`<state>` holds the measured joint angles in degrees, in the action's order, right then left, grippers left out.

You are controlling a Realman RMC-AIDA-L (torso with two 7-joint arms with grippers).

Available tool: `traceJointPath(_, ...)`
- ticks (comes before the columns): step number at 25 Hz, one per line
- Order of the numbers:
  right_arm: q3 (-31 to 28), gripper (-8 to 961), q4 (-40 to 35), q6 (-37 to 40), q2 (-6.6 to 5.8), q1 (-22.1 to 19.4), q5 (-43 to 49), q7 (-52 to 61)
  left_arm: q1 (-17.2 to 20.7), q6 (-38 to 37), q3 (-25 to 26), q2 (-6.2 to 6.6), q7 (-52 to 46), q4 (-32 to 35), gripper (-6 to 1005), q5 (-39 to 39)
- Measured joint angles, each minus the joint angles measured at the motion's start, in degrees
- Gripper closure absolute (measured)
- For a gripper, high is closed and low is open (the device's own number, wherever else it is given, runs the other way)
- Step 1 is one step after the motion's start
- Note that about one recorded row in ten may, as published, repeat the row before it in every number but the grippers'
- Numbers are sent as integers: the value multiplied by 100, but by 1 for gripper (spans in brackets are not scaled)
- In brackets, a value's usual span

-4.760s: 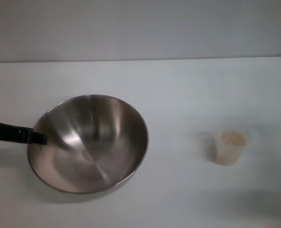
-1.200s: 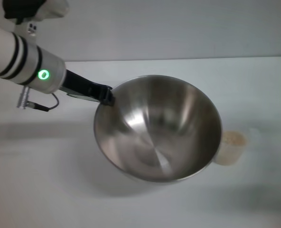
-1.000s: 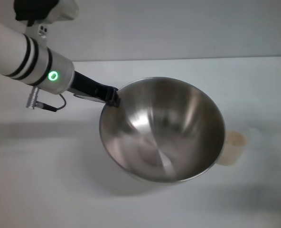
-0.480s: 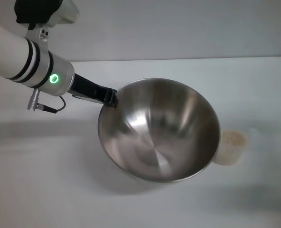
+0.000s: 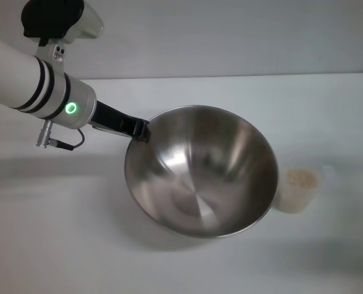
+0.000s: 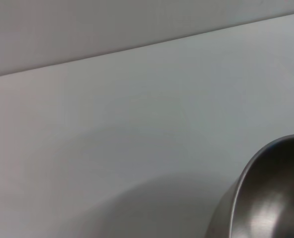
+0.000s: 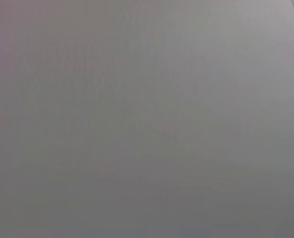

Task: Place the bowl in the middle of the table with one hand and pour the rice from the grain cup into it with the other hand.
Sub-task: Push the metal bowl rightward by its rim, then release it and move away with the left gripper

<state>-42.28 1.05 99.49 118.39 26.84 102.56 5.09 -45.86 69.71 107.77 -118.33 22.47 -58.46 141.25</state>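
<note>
The big steel bowl (image 5: 200,171) is held tilted above the white table (image 5: 59,233), near its middle, casting a shadow below. My left gripper (image 5: 138,129) is shut on the bowl's left rim, its white arm reaching in from the upper left. The left wrist view catches only part of the bowl's rim (image 6: 266,198). Just right of the bowl stands the small clear grain cup (image 5: 299,190) with cream rice (image 5: 300,178) inside; the bowl's edge hides its left side. My right gripper is out of view.
A grey wall (image 5: 230,37) rises behind the table's far edge. A cable and plug (image 5: 53,142) hang under my left wrist. The right wrist view shows only a plain grey surface.
The bowl has been lifted from the table's left side and carried right towards the middle. Over the last second it eased slightly back left, uncovering more of the grain cup.
</note>
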Motion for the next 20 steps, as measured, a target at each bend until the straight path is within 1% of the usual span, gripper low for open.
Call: traceJointPath(20,0,425,0,32,8,-10,0,0,-7,-282,-20,3,195,264,958,8)
